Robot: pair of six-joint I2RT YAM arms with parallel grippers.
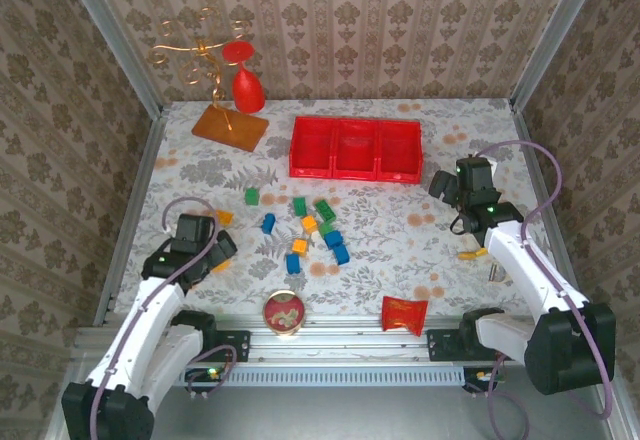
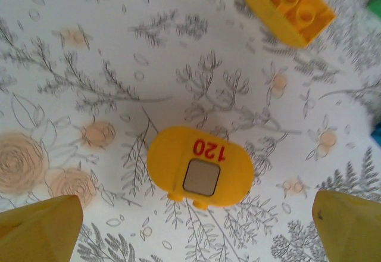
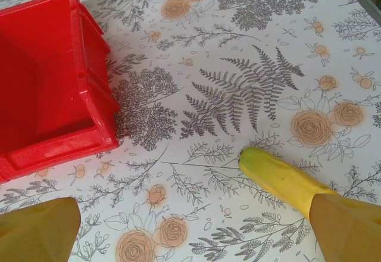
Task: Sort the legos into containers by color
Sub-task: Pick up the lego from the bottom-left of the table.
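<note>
Top external view: the whole flower-printed white tablecloth (image 1: 400, 230) is being watched from far above and behind the arm bases (image 1: 215, 345), facing forward and down.
Left wrist view: the cloth is being looked at almost straight down, very near, past the left gripper (image 2: 190, 232), its yellow fingertips (image 2: 38, 229) being framed in the lower corners.
Right wrist view: the cloth is being looked at on a slant, near, past the right gripper (image 3: 190, 238).
Shared, top and right wrist: the end bin of the bright red plastic three-bin container (image 1: 400, 150) (image 3: 53, 83) is being covered.
Shared, top and left wrist: the cloth just ahead of the left gripper (image 1: 218, 252) is being covered.
</note>
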